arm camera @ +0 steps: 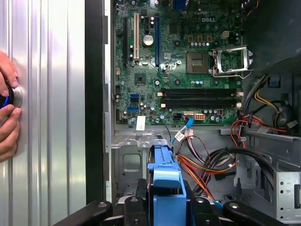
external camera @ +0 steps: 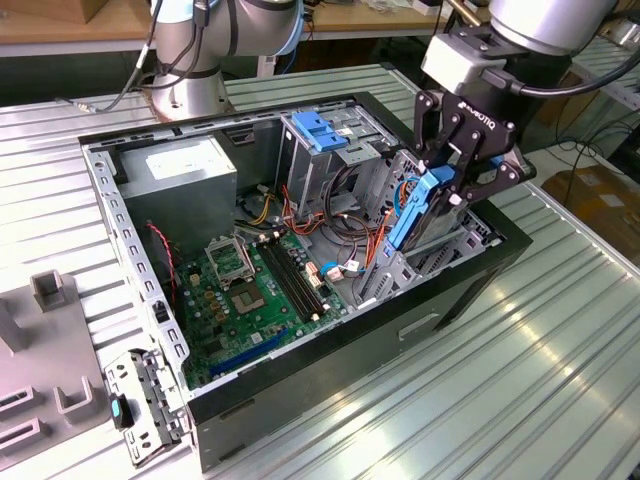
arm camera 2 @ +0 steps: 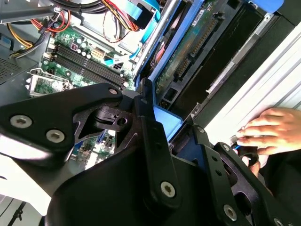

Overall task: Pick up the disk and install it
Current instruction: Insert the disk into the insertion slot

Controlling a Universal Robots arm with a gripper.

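Exterior view, disk [external camera: 418, 210]: tilted over the drive bay [external camera: 452, 252], at the corner of the computer case [external camera: 470, 278] on the exterior view's right.
Long axis: slanted, lower end toward the bay, upper end in the jaws.
Jaws: gripper [external camera: 452, 190] clamped across the disk's blue rails.
Outside the case: a person's hand [arm camera: 7, 110] rests on the table [external camera: 520, 370].

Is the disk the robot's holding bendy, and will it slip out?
Probably stiff: the disk, metal with blue plastic rails, shows no sag in the tool. Being metal, it's likely heavy for its size. The smooth rails might slip, so a firm grip seems wise.
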